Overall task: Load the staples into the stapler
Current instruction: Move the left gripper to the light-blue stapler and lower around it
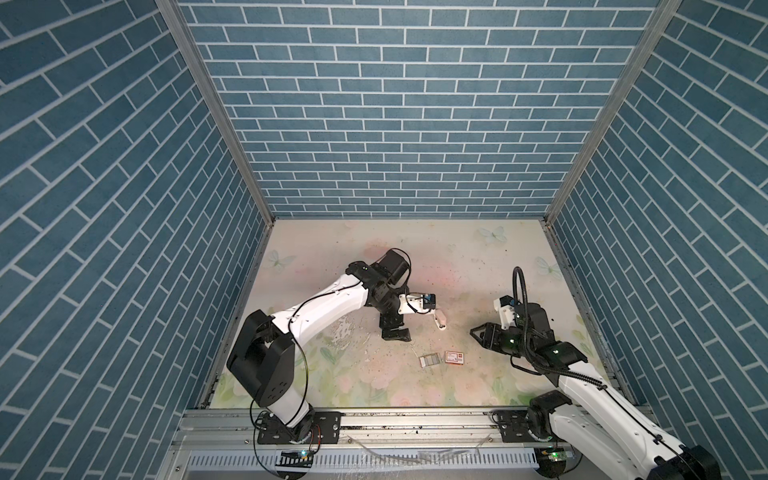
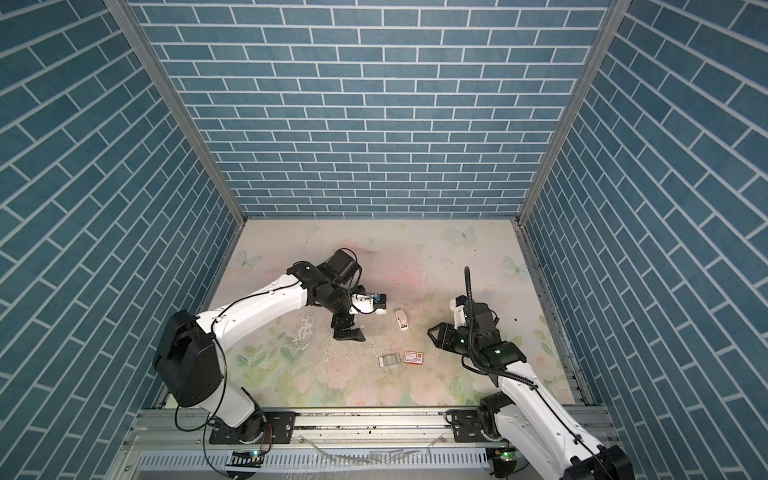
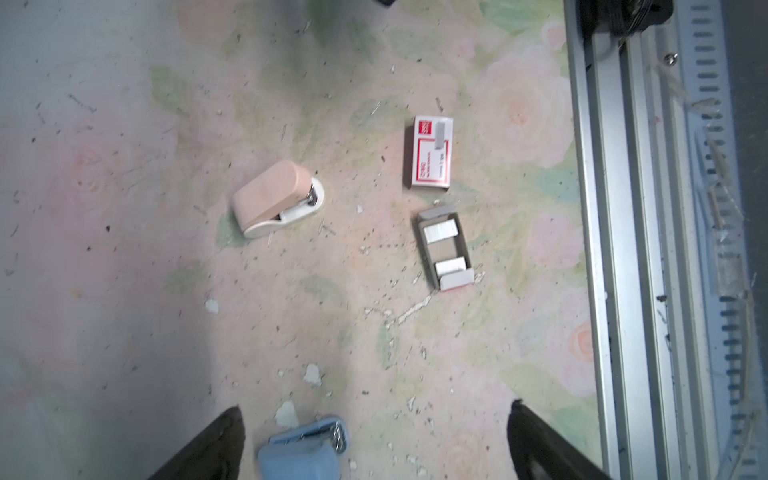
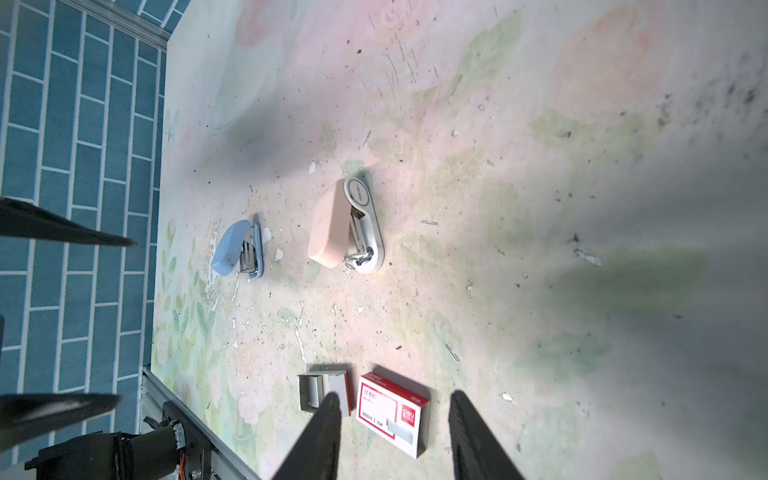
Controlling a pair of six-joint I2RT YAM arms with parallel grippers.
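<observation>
Status: loading not begun. Judged step: readying a stapler and fetching a strip.

My left jaws stood wide open and gripped nothing. Their fingertips [image 3: 226,428] flanked the blue stapler [image 3: 303,453] at the bottom edge of the left wrist view, and I could see no contact on either side. That stapler lay on the desk [image 1: 374,249] with bare metal showing at its mouth. I could not tell whether its magazine was open.

My right jaws were parted and empty. Their fingertips [image 4: 328,415] hung above the box [image 4: 392,411] and the tray [image 4: 318,390] at the bottom of the right wrist view.

The staples [image 3: 440,230] lay as two short stacks inside the grey tray, at right of centre in the left wrist view. The red-and-white box lay just beside it. In both top views the pair sat at lower centre of the desk. The pink stapler [image 1: 439,320] lay above them, untouched and apart.

Judgement: the blue stapler is the one being served, since the left jaws stand over it. The next move calls for the left jaws to descend on the blue stapler and close on it. The strips are thin and could break apart or slip. The left jaws would need to steady the stapler, magazine exposed.
</observation>
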